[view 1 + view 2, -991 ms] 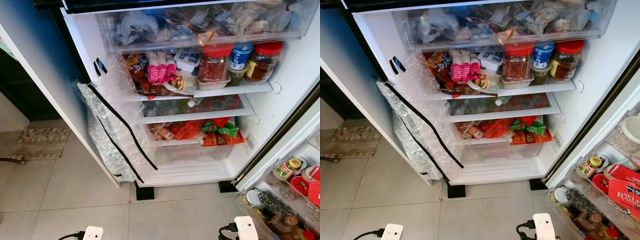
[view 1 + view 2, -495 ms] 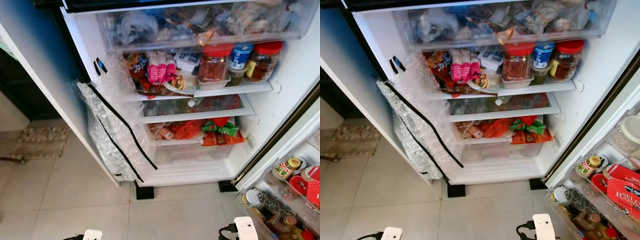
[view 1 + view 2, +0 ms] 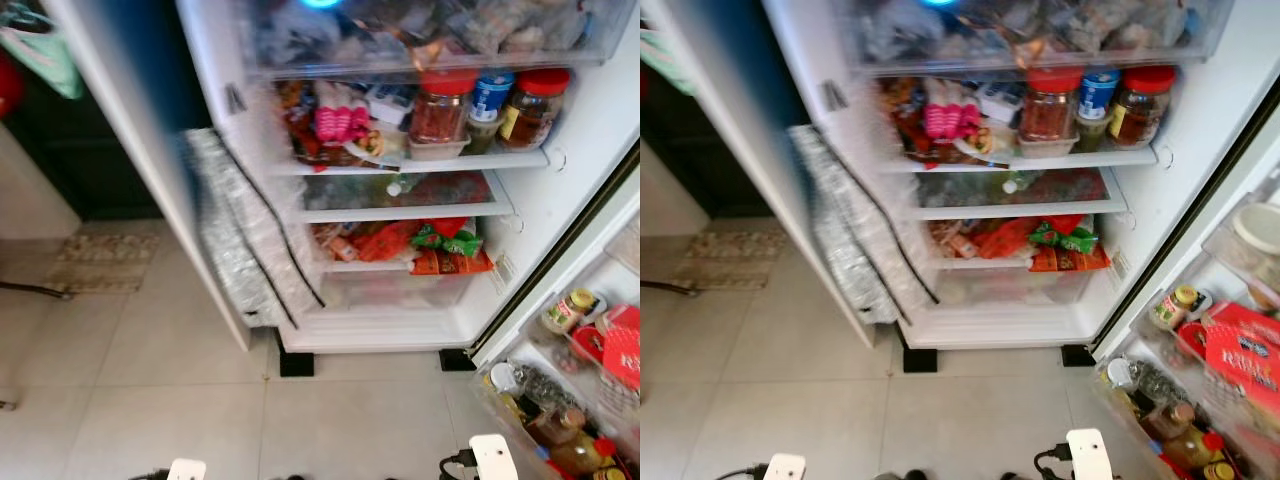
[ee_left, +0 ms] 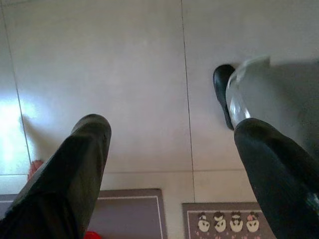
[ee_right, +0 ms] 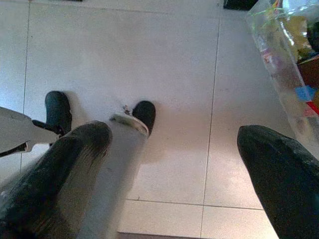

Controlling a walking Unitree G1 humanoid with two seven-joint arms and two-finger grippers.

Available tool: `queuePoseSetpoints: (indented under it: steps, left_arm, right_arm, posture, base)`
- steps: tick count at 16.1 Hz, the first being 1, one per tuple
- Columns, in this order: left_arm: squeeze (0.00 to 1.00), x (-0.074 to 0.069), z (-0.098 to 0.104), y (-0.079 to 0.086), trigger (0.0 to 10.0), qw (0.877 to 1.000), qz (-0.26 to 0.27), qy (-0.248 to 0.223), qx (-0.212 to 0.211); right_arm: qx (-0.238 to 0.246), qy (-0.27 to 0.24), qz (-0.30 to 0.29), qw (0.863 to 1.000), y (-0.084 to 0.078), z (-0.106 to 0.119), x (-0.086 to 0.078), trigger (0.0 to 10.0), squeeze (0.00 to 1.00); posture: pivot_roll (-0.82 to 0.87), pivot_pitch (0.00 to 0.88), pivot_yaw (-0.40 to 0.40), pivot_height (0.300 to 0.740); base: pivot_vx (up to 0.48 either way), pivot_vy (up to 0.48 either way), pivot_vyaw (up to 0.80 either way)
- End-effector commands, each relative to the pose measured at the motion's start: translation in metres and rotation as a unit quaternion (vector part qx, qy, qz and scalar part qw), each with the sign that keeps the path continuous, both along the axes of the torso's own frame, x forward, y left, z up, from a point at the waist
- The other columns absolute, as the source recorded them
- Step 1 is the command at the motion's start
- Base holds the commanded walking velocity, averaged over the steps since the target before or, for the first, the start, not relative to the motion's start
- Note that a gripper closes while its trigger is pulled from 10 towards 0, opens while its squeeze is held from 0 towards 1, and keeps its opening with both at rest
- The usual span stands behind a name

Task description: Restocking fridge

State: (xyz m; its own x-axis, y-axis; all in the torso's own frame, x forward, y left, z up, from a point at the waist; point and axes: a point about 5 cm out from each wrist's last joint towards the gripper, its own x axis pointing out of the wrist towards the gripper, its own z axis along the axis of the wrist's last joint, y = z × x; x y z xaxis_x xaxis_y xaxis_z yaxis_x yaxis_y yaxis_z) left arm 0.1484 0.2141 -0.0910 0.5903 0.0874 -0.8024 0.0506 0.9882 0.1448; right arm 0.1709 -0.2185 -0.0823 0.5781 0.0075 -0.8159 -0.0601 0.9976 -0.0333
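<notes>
The fridge [image 3: 560, 190] stands open before me, a little blurred. On its upper shelf [image 3: 420, 168] sit two red-lidded jars [image 3: 441, 105], a blue-lidded tub [image 3: 490, 95] and a pink packet [image 3: 340, 122]. Orange and green packets [image 3: 425, 248] fill a lower shelf. Both arms hang low over the tiled floor. My left gripper [image 4: 172, 144] is open with nothing between its fingers. My right gripper [image 5: 174, 139] is open too, above the tiles beside the door bin [image 5: 289, 59].
The open door's bins [image 3: 575, 400] hold bottles and jars at the right. Bubble wrap with black tape [image 3: 245, 260] hangs off the fridge's left wall. A small rug [image 3: 100, 262] lies at the left. My own black feet [image 5: 145, 113] stand on the tiles.
The whole picture has shifted and blurred, so the camera has moved; the fridge now sits further right in view. Nothing in the fridge has moved, and both arms still hang.
</notes>
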Motion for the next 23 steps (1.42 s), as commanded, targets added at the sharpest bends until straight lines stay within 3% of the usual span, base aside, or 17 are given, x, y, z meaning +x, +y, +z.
queuePoseSetpoints:
  steps: [1,10,23]
  left_arm:
    - [0.0,-0.0056,-0.0019,0.0039,10.0,1.0,0.007,0.012,0.004]
    - [0.0,-0.006,-0.0018,0.0059,10.0,1.0,0.01,0.014,0.005]
    - [0.0,-0.0088,-0.0022,0.009,10.0,1.0,0.005,0.02,0.013]
  right_arm:
    - [0.005,0.016,-0.005,1.0,0.0024,-0.0047,-0.0089,10.0,0.0]
    - [0.003,0.015,-0.004,1.0,0.0015,-0.0043,-0.0085,10.0,0.0]
    - [0.002,0.015,-0.005,1.0,0.0008,-0.0044,-0.0091,10.0,0.0]
  posture:
    - [0.0,0.127,0.042,0.74]
    - [-0.01,0.131,0.037,0.74]
    - [-0.01,0.142,0.035,0.74]
  base:
    - [-0.307,0.0,0.0]
    - [-0.304,0.0,0.0]
    - [0.0,0.0,0.0]
